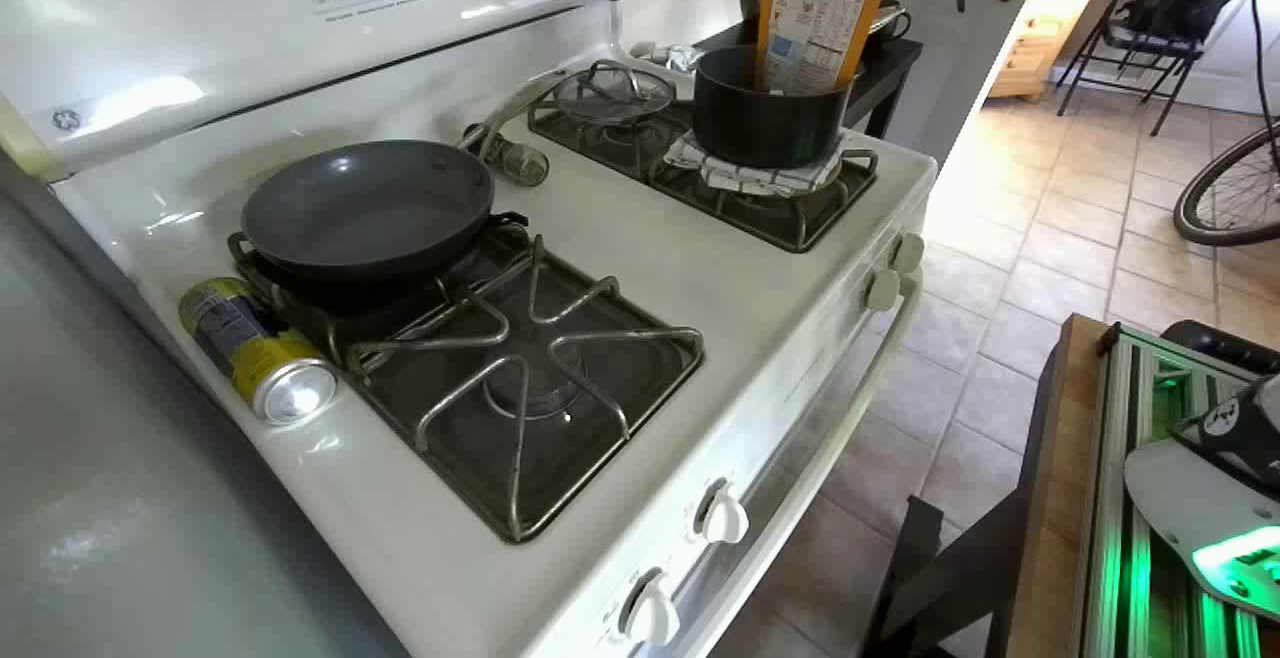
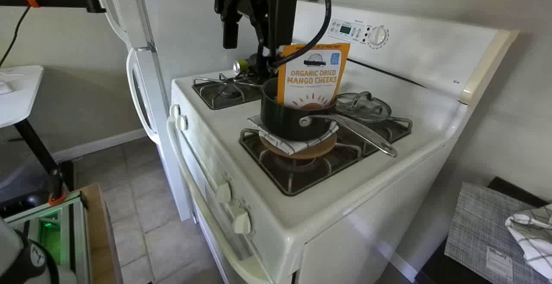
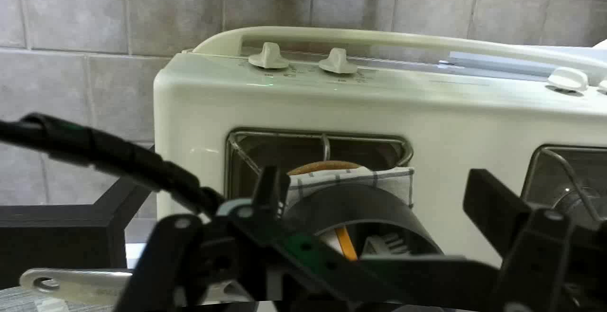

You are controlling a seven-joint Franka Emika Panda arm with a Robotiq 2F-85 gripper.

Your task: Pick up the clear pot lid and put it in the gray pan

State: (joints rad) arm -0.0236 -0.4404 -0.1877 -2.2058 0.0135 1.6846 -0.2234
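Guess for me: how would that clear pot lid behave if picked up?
The clear pot lid looks like glass, so it is probably breakable if dropped. Its smooth, shiny surface may be slippery. Lifted by its arched handle, much narrower than the lid, it might tilt.

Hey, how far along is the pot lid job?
Nothing looks done yet: the clear glass pot lid rests on a burner grate. Nothing is in hand: the end effector is open, away from the lid. Left: grasping it and setting it in the gray frying pan.
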